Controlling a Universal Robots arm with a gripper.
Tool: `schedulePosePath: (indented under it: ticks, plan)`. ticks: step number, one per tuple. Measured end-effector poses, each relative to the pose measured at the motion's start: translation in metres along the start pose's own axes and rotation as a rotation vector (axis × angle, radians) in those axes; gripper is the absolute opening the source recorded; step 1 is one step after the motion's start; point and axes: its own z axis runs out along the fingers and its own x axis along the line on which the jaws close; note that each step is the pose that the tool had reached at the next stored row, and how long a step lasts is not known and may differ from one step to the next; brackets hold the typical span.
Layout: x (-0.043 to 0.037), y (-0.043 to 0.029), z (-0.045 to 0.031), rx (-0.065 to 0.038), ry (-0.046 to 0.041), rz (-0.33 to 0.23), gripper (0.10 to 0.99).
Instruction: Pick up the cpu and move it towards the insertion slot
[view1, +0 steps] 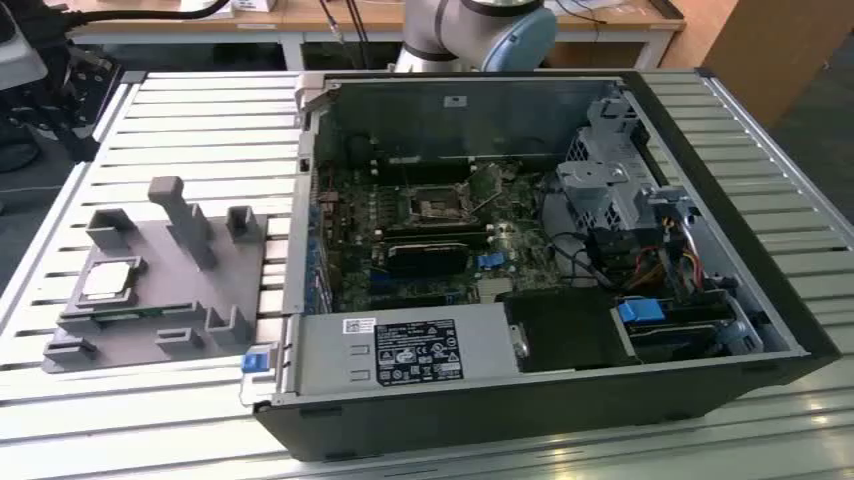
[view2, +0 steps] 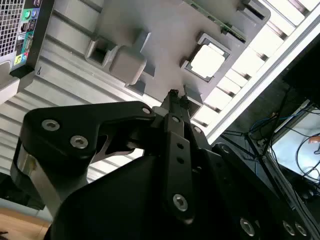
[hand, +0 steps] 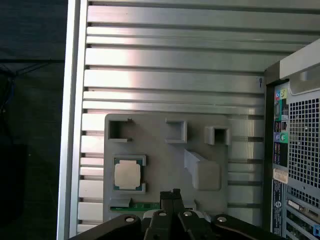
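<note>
The cpu (view1: 110, 278) lies flat in a square recess of the grey holder (view1: 174, 300), on the slatted table at the exterior view's left. Its silvery top shows in both wrist views (view2: 207, 61) (hand: 128, 175). My gripper (view2: 176, 96) (hand: 172, 194) hovers well above the holder, beside the cpu and apart from it. Its black fingertips are pressed together with nothing between them. The insertion slot (view1: 438, 205) is a small dark square socket with a metal frame on the green board inside the open computer case (view1: 694, 300).
A narrow green circuit strip (hand: 145, 206) lies in the holder close to the cpu. Grey posts (view1: 180, 215) rise from the holder. Cables, a drive cage (view1: 607, 190) and a power supply (view1: 400, 350) crowd the case around the board. The arm's base (view1: 481, 30) stands behind the case.
</note>
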Motion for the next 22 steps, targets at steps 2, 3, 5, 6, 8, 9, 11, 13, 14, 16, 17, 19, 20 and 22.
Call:
schedulePosePath:
  ticks: [2,3,5,6,8,9,11,13,14,16,17,19,20,22]
  plan:
    - [0.0000,0.0000,0.0000,0.000,0.0000,0.000,0.106]
    - [0.0001,0.0000,0.0000,0.000,0.0001,0.000,0.106]
    - [0.0007,0.0000,-0.0001,0.000,0.0001,0.000,0.106]
    - [0.0013,0.0000,0.0000,0.000,0.0000,0.000,0.106]
    - [0.0027,0.0001,0.0000,0.000,0.0000,0.000,0.106]
    - [0.0033,0.0001,0.0000,0.000,0.0000,0.000,0.106]
    - [0.0043,0.0001,0.0000,0.000,0.0000,0.000,0.106]
    - [0.0075,0.0002,0.0000,0.000,0.0000,0.000,0.106]
    - [0.0079,0.0001,0.0000,0.000,0.0000,0.000,0.106]
    - [0.0085,0.0001,0.0000,0.000,0.0001,0.000,0.106]
    - [0.0091,0.0002,0.0000,0.000,0.0000,0.000,0.106]
    - [0.0102,0.0002,0.0000,0.000,0.0000,0.000,0.106]
    - [0.0107,0.0002,0.0000,0.000,0.0000,0.000,0.106]
    - [0.0116,0.0002,0.0000,0.000,0.0000,0.000,0.106]
